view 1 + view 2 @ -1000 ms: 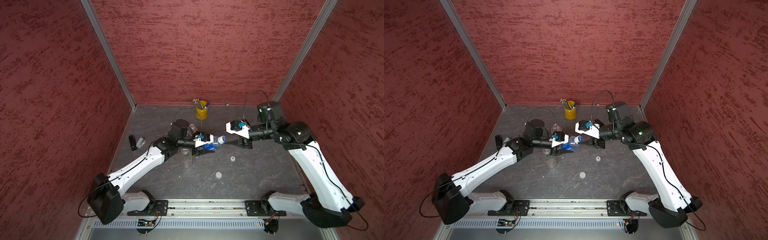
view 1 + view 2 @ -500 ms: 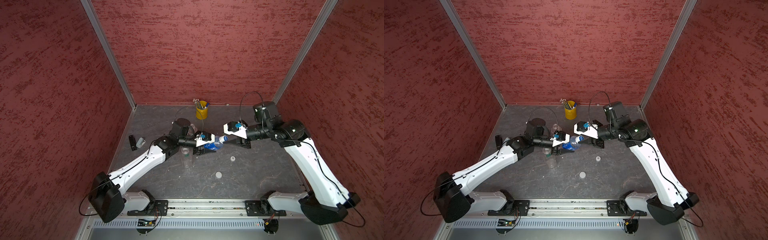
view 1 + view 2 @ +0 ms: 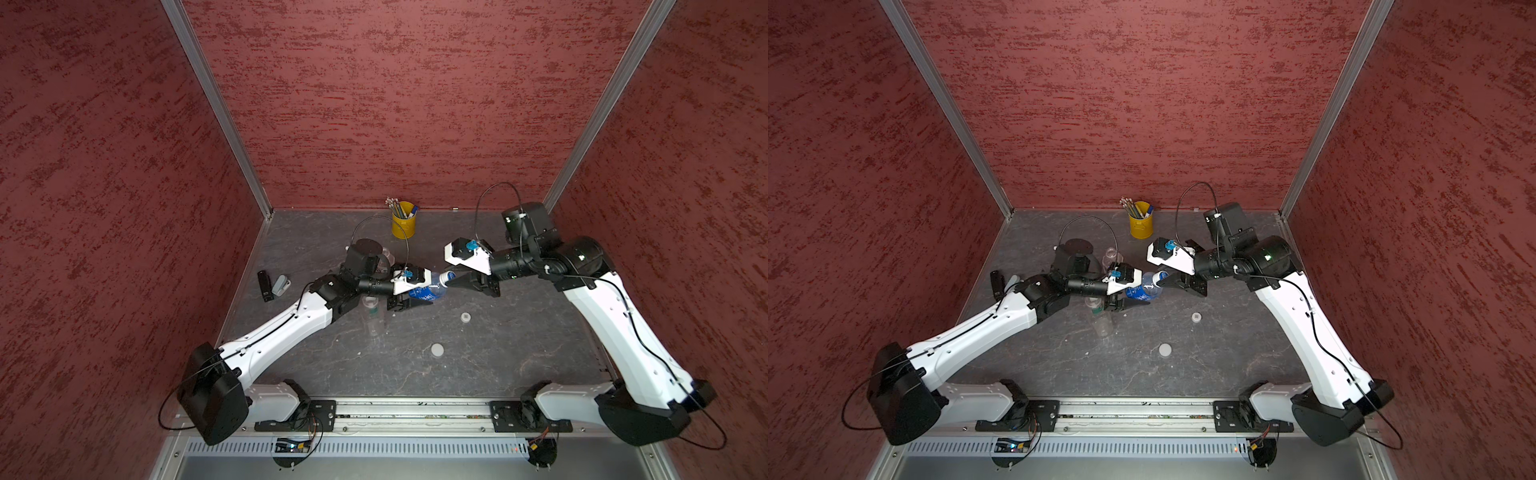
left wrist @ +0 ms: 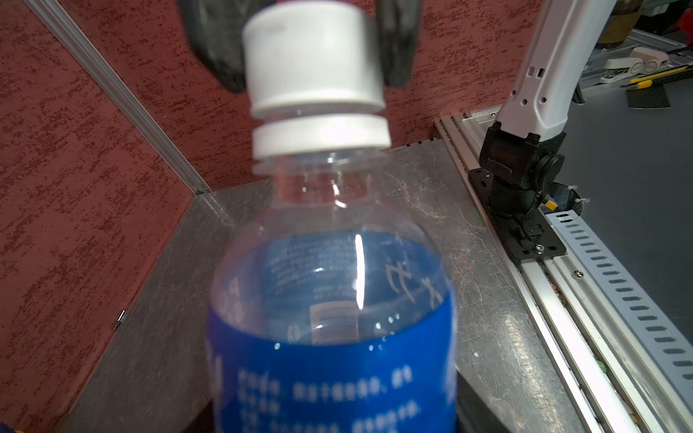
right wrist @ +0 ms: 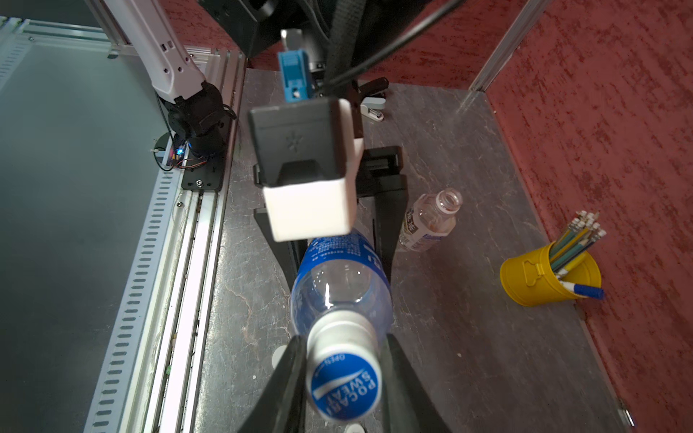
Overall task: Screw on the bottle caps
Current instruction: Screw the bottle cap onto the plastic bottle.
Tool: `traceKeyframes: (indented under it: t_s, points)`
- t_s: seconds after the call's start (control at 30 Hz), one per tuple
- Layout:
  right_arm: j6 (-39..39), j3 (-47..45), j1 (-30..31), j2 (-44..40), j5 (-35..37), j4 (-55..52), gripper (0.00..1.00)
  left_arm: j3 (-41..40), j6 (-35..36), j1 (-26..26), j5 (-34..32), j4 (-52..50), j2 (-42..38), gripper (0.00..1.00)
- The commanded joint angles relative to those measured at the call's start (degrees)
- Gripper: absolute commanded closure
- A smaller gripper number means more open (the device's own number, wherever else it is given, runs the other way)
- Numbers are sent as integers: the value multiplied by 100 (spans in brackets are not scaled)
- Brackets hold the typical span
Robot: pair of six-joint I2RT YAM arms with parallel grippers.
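In both top views the left pincer (image 3: pixel 422 293) is clamped round the blue-labelled bottle (image 3: pixel 434 289), which it carries clear of the desk (image 3: pixel 519 332). The bottle lies nearly level with its neck toward the right pincer (image 3: pixel 450 281) — likely so the blue-and-white cap (image 3: pixel 447 276) can be met end-on and turned. The small white cap (image 3: pixel 465 317) and wide white cap (image 3: pixel 437 350) lie loose on the desk, apart from the green-banded bottle (image 3: pixel 371 309) beside the left arm. The left wrist view shows a slit between cap and neck ring, so I judge it not fully seated; the label's white print is too blurred to read. In the right wrist view the right pincer's fingers (image 5: pixel 288 378) sit against both sides of the cap, pinching it — its top reads "POCARI SWEAT" and "OPEN". The white-labelled bottle (image 5: pixel 427 221) waits uncapped on the desk, its print too small to read.
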Motion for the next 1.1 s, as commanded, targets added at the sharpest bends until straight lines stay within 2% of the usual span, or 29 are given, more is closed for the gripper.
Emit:
traceKeyframes:
  t_s: [0.0, 0.07, 0.17, 0.23, 0.4, 0.47, 0.5, 0.57, 0.63, 0.7, 0.73, 0.87, 0.93, 1.0, 1.07]
  points:
    - [1907, -265, 20, 143, 777, 329, 90, -105, 67, -332, -721, 1280, -313, 44]
    - [3329, -505, 20, 27, 1172, 764, 91, -268, 287, -587, -1315, 1732, -372, 44]
    - [5388, -885, 18, -232, 1695, 1323, 87, -477, 712, -998, -2149, 2307, -356, 44]
    - [7041, -1186, 21, -512, 1921, 1675, 81, -622, 1072, -1296, -2758, 2733, -288, 44]
    - [10677, -2814, 19, -1514, 2111, 3487, 82, -839, 1863, -1802, -3451, 3380, -26, 44]
    - [11505, -3122, 21, -1607, 2085, 3874, 82, -878, 2020, -1895, -3570, 3544, 102, 44]
    - [11791, -3093, 17, -1574, 2129, 3781, 78, -874, 2087, -1918, -3595, 3545, 154, 44]
    - [12079, -2952, 18, -1509, 2163, 3590, 73, -878, 2097, -1923, -3614, 3522, 221, 44]
    - [11953, -2809, 18, -1481, 2192, 3614, 69, -865, 2008, -1886, -3605, 3354, 258, 44]
    - [11286, -2580, 11, -1466, 2276, 3470, 62, -804, 1762, -1735, -3465, 2931, 246, 44]
    - [10703, -2504, 5, -1496, 2278, 3547, 60, -790, 1616, -1638, -3360, 2724, 230, 44]
    - [7550, -2518, 4, -1923, 2296, 3941, 36, -655, 1057, -1085, -2527, 1580, 24, 46]
    - [6137, -2505, 7, -2057, 2302, 3769, 31, -536, 842, -830, -2021, 1002, -106, 48]
    - [4509, -2251, 5, -1986, 1828, 3263, 29, -560, 750, -651, -1611, 800, -245, 47]
    - [3435, -2011, 6, -1802, 1401, 2710, 27, -519, 646, -517, -1274, 635, -310, 46]
